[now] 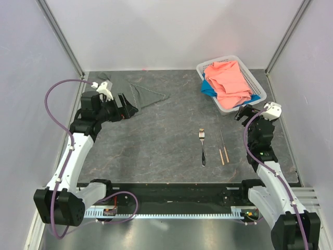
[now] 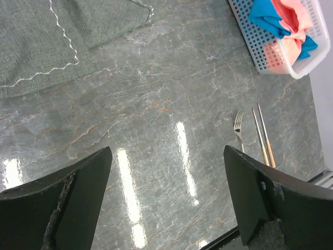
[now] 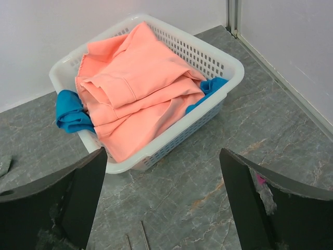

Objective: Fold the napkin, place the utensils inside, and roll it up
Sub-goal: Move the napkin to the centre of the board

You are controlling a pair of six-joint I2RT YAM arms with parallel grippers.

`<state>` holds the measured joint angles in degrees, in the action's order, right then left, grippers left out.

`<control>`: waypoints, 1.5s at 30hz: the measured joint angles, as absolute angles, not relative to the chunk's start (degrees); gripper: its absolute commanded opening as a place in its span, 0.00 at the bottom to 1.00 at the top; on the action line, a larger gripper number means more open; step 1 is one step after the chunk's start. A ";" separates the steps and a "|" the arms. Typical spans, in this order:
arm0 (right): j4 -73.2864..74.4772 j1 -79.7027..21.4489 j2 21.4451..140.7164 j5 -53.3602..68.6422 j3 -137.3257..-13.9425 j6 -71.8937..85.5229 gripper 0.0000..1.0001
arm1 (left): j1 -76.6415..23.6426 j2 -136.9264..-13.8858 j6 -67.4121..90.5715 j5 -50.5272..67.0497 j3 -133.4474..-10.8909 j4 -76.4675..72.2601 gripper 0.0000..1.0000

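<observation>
While left gripper (image 2: 166, 156) and right gripper (image 3: 162, 154) gape empty, fork (image 1: 203, 148) and chopsticks (image 1: 223, 147) point away, parallel.

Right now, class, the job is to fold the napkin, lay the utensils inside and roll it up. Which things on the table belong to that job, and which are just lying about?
Part of the job: dark grey napkin; silver fork; wooden chopsticks.
Just lying about: white plastic basket; salmon-pink cloth and blue cloth inside it.

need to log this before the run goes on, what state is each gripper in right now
left gripper: open, holding nothing
right gripper: open, holding nothing
</observation>
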<state>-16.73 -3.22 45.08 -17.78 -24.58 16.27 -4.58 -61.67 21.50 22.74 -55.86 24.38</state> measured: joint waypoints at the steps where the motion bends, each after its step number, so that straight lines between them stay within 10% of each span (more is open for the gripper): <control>1: -16.56 -3.22 45.06 -17.78 -24.58 16.23 0.98 | -4.58 -61.89 21.34 22.74 -55.88 24.40 0.96; 15: -12.21 -7.01 54.65 -7.51 -38.54 15.22 0.89 | -4.54 -62.35 17.21 23.07 -58.19 24.67 0.91; 24: -8.16 -25.10 82.76 -6.92 -58.74 17.43 0.85 | -4.32 -62.41 17.23 27.55 -52.40 18.96 0.89; 45: 1.96 -29.52 130.69 -2.50 -99.94 32.34 0.74 | -4.32 -62.59 12.58 17.52 -52.86 21.85 0.90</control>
<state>1.96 -29.52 130.69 -2.50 -99.94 32.34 -4.32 -62.59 12.58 17.52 -52.86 21.85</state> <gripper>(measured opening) 0.741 0.899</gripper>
